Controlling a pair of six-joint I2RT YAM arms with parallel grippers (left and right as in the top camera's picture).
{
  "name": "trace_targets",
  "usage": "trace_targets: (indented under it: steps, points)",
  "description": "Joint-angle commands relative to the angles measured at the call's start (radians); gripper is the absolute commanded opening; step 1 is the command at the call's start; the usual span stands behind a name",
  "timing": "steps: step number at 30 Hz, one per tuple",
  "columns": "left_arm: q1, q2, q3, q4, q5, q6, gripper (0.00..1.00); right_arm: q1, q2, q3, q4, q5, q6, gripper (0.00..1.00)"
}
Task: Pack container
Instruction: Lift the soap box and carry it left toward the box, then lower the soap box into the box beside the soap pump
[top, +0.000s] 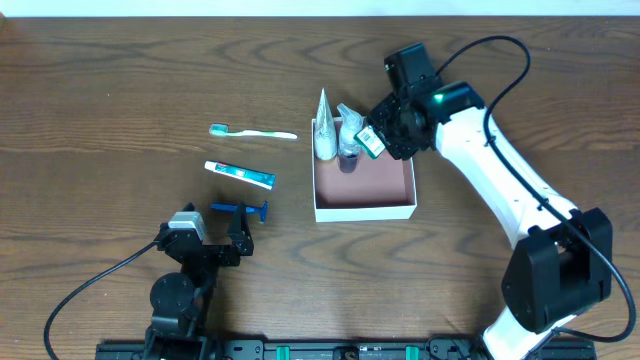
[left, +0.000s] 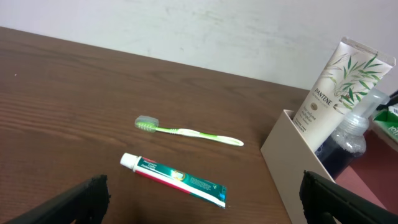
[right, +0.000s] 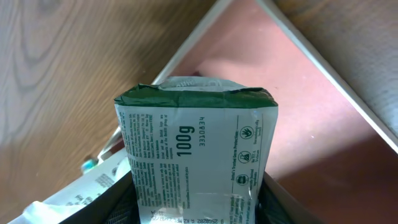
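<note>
Our right gripper (top: 384, 134) pinches a crinkled green-and-white packet (right: 196, 149) over the container's far side, the packet's lower end cut off in the wrist view; the container (top: 365, 211), thin white walls and a pinkish floor, sits on the wooden table (top: 120, 80); a white tube (left: 339, 87) and a dark bottle (left: 348, 146) stand in its far left corner; well left of it, our left gripper (top: 205, 240) is spread wide, holding nothing.

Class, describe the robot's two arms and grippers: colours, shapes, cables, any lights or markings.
The right arm has white rounded links, black joints, a small green light near its wrist and a thin black cable arching above. The left arm is black with a grey block on top and a trailing black cable. The left gripper and right gripper are black.
</note>
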Motion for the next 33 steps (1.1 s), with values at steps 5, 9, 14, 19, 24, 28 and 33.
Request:
trace_targets:
  steps: [5, 9, 14, 19, 24, 28, 33]
  points:
    - [-0.002, 0.0, -0.019, -0.035, -0.026, 0.013, 0.98, 0.011, -0.035, 0.024, -0.028, 0.137, 0.098, 0.32]
    - [-0.002, 0.0, -0.019, -0.035, -0.026, 0.013, 0.98, 0.01, -0.032, 0.024, -0.027, 0.163, 0.117, 0.32]
    - [-0.002, 0.0, -0.019, -0.035, -0.026, 0.013, 0.98, 0.016, -0.022, 0.024, -0.027, 0.199, 0.177, 0.32]
    - [-0.002, 0.0, -0.019, -0.035, -0.026, 0.013, 0.98, 0.018, -0.015, 0.024, -0.026, 0.214, 0.23, 0.32]
    - [-0.002, 0.0, -0.019, -0.035, -0.026, 0.013, 0.98, 0.027, -0.008, 0.024, -0.009, 0.219, 0.251, 0.33]
    - [-0.002, 0.0, -0.019, -0.035, -0.026, 0.013, 0.98, 0.034, -0.005, 0.024, 0.018, 0.218, 0.251, 0.34]
    - [-0.002, 0.0, -0.019, -0.035, -0.026, 0.013, 0.98, 0.051, 0.009, 0.024, 0.043, 0.218, 0.267, 0.34]
